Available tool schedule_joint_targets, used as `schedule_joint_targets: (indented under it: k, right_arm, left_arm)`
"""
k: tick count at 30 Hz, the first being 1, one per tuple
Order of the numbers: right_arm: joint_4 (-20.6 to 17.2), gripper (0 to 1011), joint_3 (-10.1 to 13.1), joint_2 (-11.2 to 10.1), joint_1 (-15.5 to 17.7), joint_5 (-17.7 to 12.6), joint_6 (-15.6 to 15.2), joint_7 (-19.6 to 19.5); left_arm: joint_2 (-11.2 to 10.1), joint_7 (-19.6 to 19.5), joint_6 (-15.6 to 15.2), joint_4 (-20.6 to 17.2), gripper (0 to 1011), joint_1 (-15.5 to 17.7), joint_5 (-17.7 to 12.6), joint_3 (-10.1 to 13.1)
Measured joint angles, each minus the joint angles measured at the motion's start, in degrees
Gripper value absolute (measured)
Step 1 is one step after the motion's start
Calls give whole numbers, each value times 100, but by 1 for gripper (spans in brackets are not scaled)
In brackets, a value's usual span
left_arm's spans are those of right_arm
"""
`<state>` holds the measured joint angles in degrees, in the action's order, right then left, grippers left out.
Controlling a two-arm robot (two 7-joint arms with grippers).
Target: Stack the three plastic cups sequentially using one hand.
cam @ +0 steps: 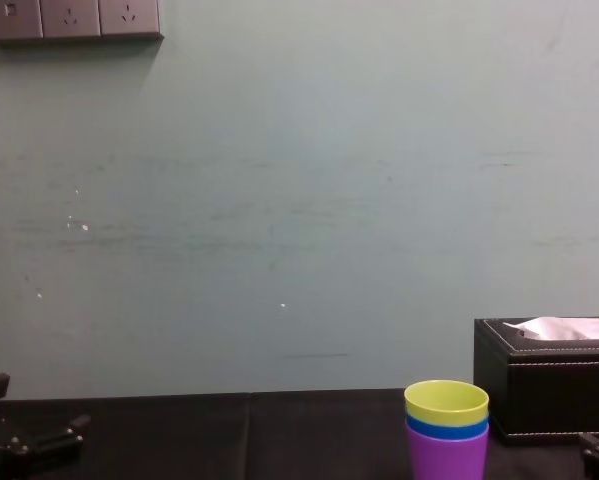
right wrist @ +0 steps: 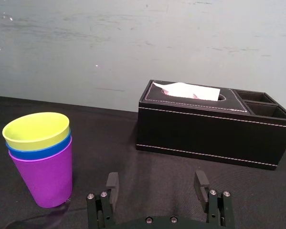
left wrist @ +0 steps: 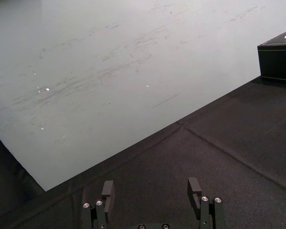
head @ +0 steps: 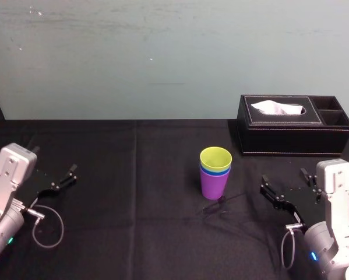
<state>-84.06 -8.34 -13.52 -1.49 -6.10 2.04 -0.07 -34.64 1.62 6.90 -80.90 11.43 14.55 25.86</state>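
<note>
1. Counter (head: 133, 233): covered in black cloth and backed by a pale wall.

2. Tissue box (head: 291, 131): black, at the far right of the counter, well apart from the cups. It is not part of the task.

3. Right hand (right wrist: 156, 179): low over the counter to the right of the cups, near them but not touching. Its jaws stand spread with nothing between them. Judged the working hand, being the nearer to the cups.

4. Left hand (left wrist: 151, 186): at the left edge of the counter, well apart from the cups, jaws likewise spread and empty. Judged idle.

5. Cups: one upright stack at mid-counter, in front of and to the left of the tissue box. The purple cup (head: 214, 184) stands on the cloth, the blue cup (head: 215, 170) sits inside it, and the yellow-green cup (head: 215, 157) sits inside the blue.

Task status: all three cups are nested and both hands are released. The stacking is judged complete, with no cup left to place.

Limits of observation:
- The blue cup shows a narrow band at its rim, so the seating depth cannot be confirmed.
- The chest view cuts off the base of the stack and the right end of the tissue box.
</note>
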Motion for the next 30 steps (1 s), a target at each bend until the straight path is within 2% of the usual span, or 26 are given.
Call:
schedule_joint_targets:
  k: [30]
  right_arm:
    - [0,1000,0,0,0,1,0,0]
  left_arm:
    - [0,0,0,0,1000,0,0,0]
